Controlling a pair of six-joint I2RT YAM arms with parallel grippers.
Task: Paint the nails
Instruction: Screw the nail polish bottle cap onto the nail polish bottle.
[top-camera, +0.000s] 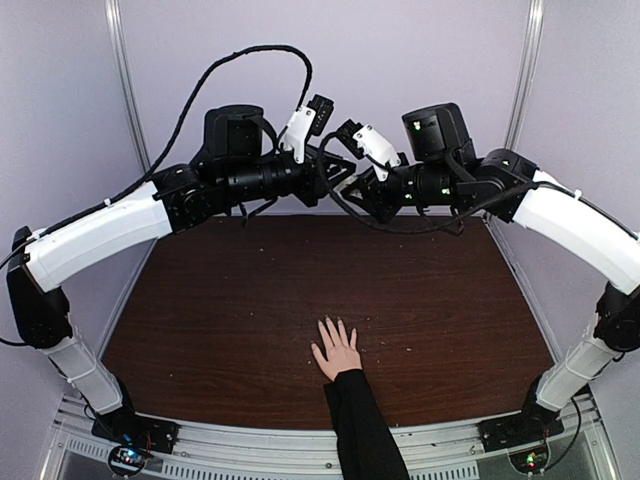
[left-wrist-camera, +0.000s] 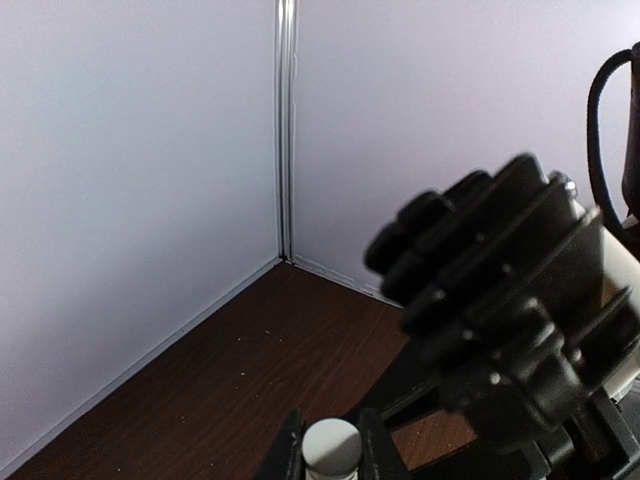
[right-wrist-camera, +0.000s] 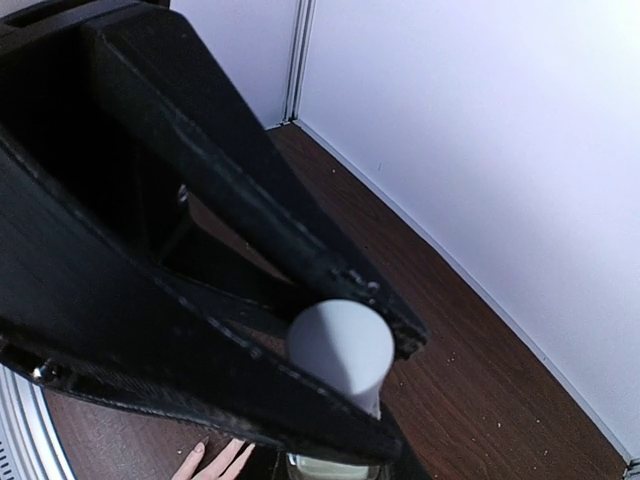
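Observation:
A light-skinned hand (top-camera: 336, 349) with a black sleeve (top-camera: 362, 430) lies flat on the dark wooden table (top-camera: 220, 310), fingers spread. Its nails are too small to make out; three fingertips (right-wrist-camera: 215, 462) also show in the right wrist view. Both arms are raised high over the table's far side and their grippers meet there. My left gripper (left-wrist-camera: 331, 442) is shut on the white cap (left-wrist-camera: 331, 447) of a small clear bottle (right-wrist-camera: 330, 468). My right gripper (right-wrist-camera: 330, 472) is shut on the bottle's body below the cap (right-wrist-camera: 340, 345). The meeting point sits far above and behind the hand.
Pale walls enclose the table on the left, back and right, with a metal corner strip (left-wrist-camera: 286, 130). The right arm's black wrist (left-wrist-camera: 500, 300) fills the left wrist view's right side. Black cables (top-camera: 240, 60) loop over the left arm.

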